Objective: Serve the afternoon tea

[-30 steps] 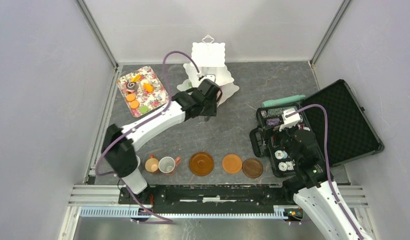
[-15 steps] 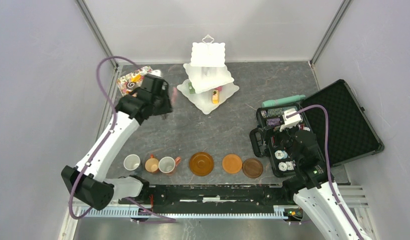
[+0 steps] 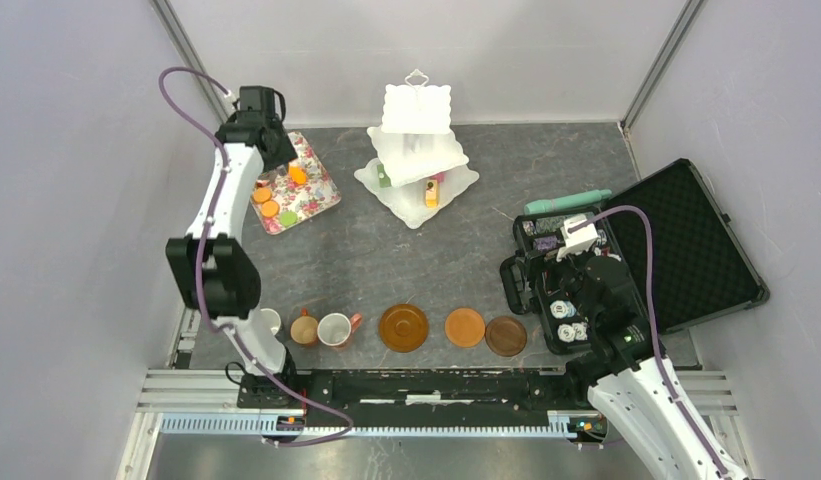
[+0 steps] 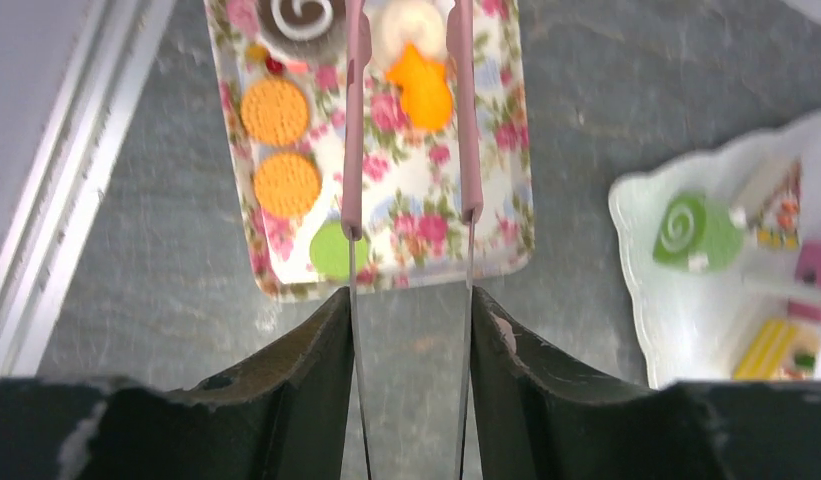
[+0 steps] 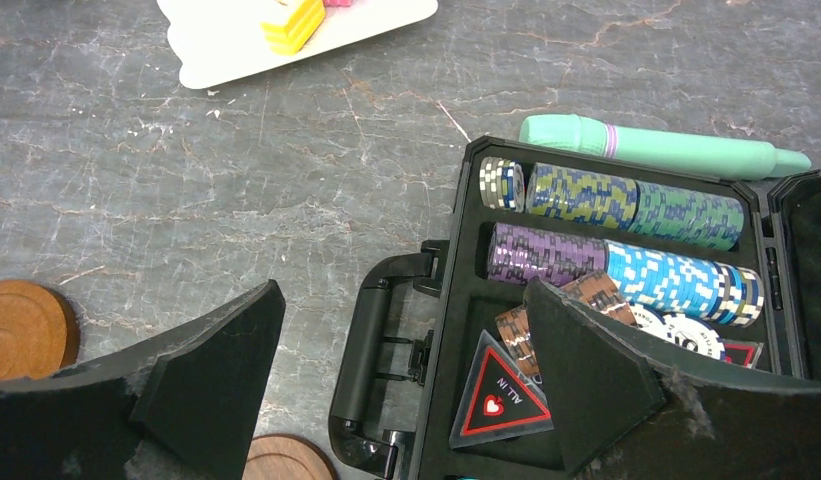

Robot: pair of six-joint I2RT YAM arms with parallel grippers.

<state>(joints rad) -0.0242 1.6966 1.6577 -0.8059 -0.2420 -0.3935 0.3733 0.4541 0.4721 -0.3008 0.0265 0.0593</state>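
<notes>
The white three-tier stand (image 3: 416, 105) stands at the back centre, with a green roll (image 4: 696, 232) and a yellow cake (image 4: 781, 345) on its lowest tier (image 4: 676, 320). Several toy cakes lie on the floral tray (image 3: 316, 195): two orange biscuits (image 4: 275, 112), a green disc (image 4: 331, 250), an orange star (image 4: 421, 88) and a chocolate swirl (image 4: 301, 18). My left gripper (image 4: 411, 300) is part open, holding pink-tipped tongs (image 4: 356, 120), whose open arms reach over the tray. Three mugs (image 3: 334, 329) and three saucers (image 3: 403, 327) line the front. My right gripper (image 5: 401, 290) is open and empty over the case handle.
An open black case of poker chips (image 3: 686, 250) lies at the right, its handle (image 5: 371, 350) beside two saucers (image 5: 21, 330). A teal tube (image 5: 666, 150) lies behind the case. Grey walls and metal frame rails close in the table.
My left arm has swung from the stand to the back left and now holds the tongs over the floral tray. A yellow cake now shows on the stand's lowest tier. The right arm has not moved.
</notes>
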